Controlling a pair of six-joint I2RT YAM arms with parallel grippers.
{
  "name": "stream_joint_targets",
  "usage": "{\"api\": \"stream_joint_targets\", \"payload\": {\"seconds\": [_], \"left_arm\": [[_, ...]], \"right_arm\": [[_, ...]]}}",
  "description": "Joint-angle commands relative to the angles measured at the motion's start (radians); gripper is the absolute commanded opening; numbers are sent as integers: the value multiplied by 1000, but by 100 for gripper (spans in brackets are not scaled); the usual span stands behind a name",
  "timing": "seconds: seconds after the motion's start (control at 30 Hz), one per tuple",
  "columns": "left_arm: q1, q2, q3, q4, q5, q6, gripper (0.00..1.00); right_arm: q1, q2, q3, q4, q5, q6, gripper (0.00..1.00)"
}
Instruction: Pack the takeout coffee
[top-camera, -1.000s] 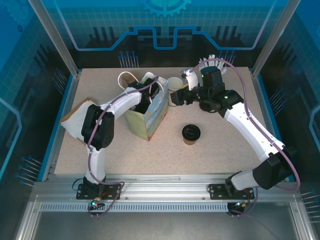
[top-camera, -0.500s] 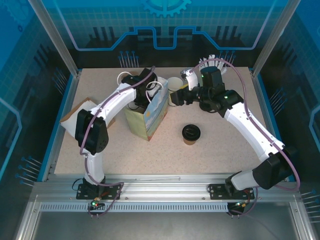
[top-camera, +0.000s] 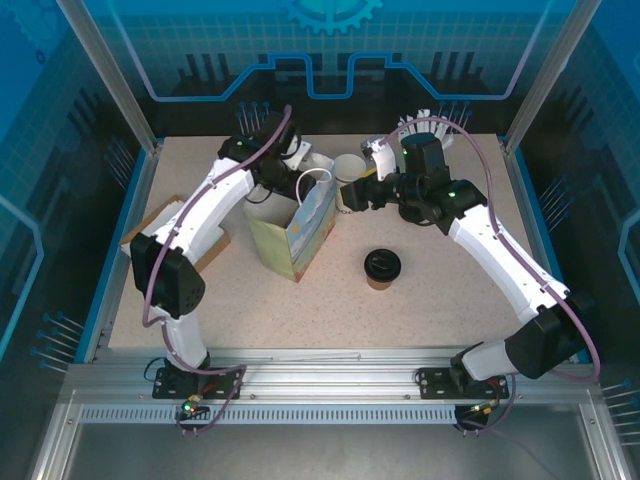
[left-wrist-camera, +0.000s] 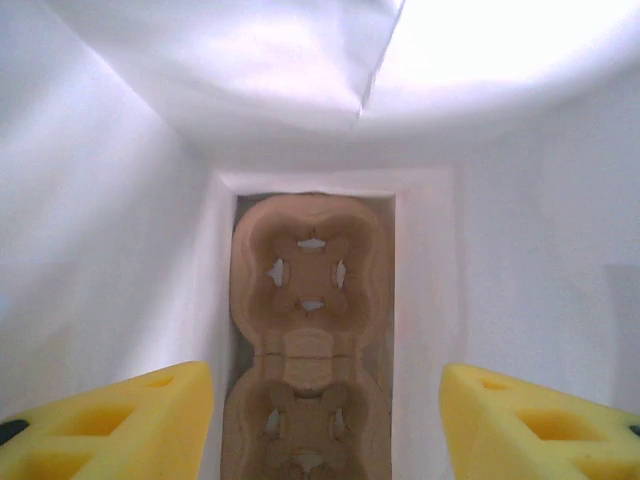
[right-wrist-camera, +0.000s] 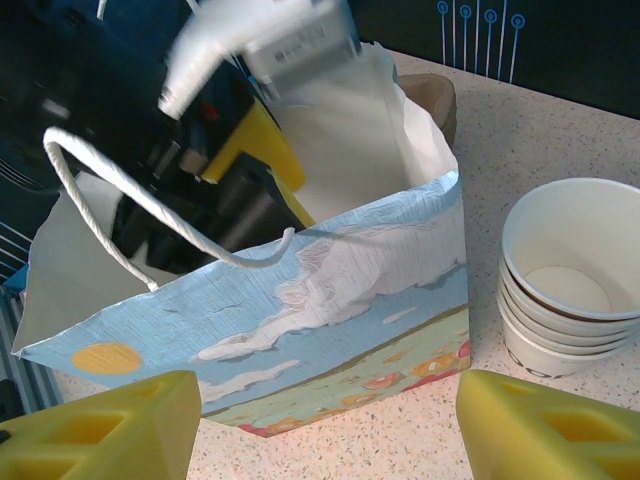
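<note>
Both empty and spread: left gripper (left-wrist-camera: 325, 425) over the paper bag (top-camera: 300, 238) left of centre, right gripper (right-wrist-camera: 330, 425) beside it, coffee (top-camera: 381, 268) mid-frame.

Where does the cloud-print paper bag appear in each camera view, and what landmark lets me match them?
Top external: the paper bag stands left of centre, mouth open.
Left wrist: the camera looks down inside the bag, with its white inner walls around a cardboard cup carrier on the bottom.
Right wrist: the bag is left and centre, printed face toward the camera.
Shared landmark: the stack of white cups, beside the printed face in the top external and right wrist views.
</note>
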Motion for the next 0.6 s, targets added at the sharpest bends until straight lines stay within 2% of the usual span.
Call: {"api": "stream_joint_targets", "payload": {"seconds": [0.0,0.23,0.4,0.5,0.57], "left_arm": [[8,-52,61,-1,22,21,62],[12,-75,123,26,-33,30,63],[12,-120,143,108,-52,16,64],[12,-161,143,185,-94,-20,65],[12,-203,126,237,-109,-55,65]], "right_arm": [[-9,-14,4,-11,-21,12,70],[-6,-22,-1,-12,-21,14,69],[-6,-32,-4,-16,-6,17,70],[-6,-55,-7,-28,42,24,70],[-4,-80,-8,-65,118,29,70]]}}
